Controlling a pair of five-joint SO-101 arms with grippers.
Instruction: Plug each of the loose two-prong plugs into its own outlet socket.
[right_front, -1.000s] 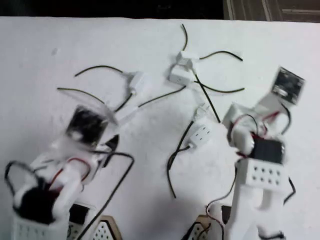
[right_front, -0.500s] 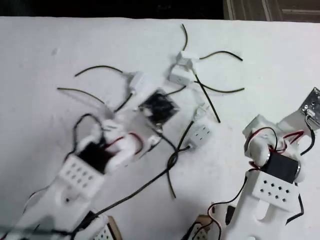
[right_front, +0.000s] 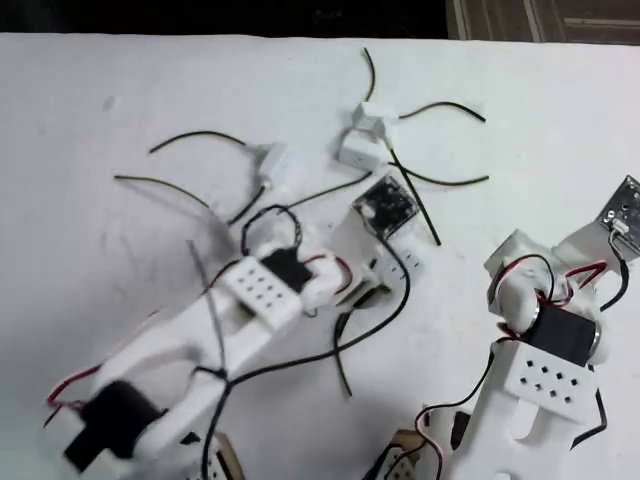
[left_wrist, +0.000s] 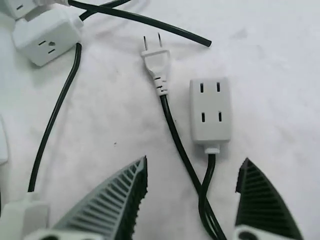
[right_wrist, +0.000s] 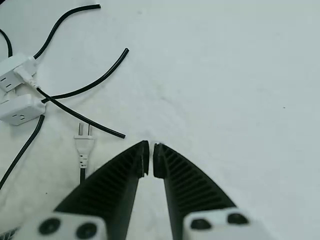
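white block: small white piece (right_front: 272, 165) towards the table's left, thin black cords (right_front: 195, 135) running off it; shape hard to make out.
left gripper: (left_wrist: 195, 162) jaws spread wide, nothing between them but cord; hangs over mid-table just short of the plug and flat outlet.
plug: white two-prong plug (left_wrist: 156, 62), flat head with ribbed neck, both metal prongs bare, on a black cord; lies loose mid-table just beside the flat outlet, not touching.
flat outlet: white flat block (left_wrist: 210, 110) with two pairs of slots on its face, all four slots showing; short black cord off one end.
cord crossing: the plug's and outlet's cords meet between the left fingers (left_wrist: 120, 200); can't tell whether they join.
hidden: in the high view the left arm's wrist covers most of the plug and part of the flat outlet.
outlet cubes: two white cubes (right_front: 355, 152) (right_front: 372, 117) close together farther back; whether anything is seated in them, can't tell.
right gripper: (right_wrist: 150, 146) jaws almost closed, only a thin gap, holding nothing; over bare white table (right_wrist: 240, 75), well apart from the plug.
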